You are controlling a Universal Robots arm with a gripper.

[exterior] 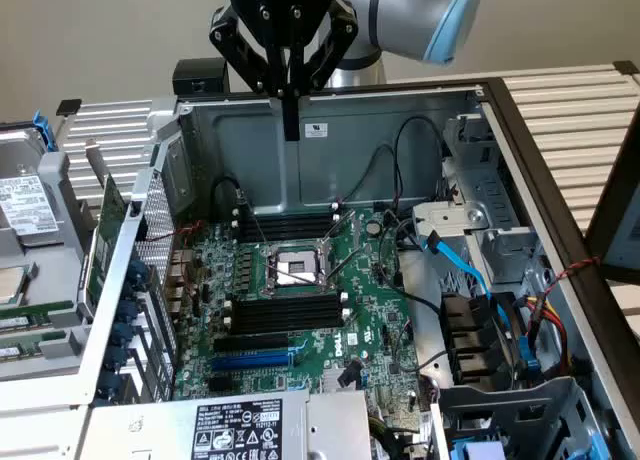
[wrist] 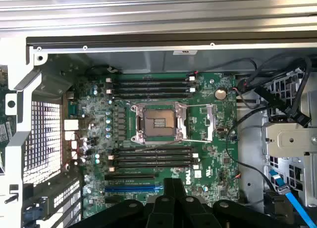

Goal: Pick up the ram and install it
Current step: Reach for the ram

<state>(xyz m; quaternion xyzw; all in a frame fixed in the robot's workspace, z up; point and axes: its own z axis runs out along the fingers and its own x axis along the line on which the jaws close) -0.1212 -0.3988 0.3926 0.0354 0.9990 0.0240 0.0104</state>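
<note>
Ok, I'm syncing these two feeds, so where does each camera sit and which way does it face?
Exterior view: off the arm, above the open computer case, looking down at a slant onto the motherboard; the arm and shut gripper hang above the case.
Wrist view: on the wrist, looking straight down into the case; the gripper's dark fingers show.
Shared: the motherboard, processor socket and blue slot.

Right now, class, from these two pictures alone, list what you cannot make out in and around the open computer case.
Exterior view: the green boards at the view's left are cut off by the picture's edge; what they are is unclear.
Wrist view: the gripper covers the motherboard past the blue slot.
Both views: the memory slots' latches are too small to judge.
</note>
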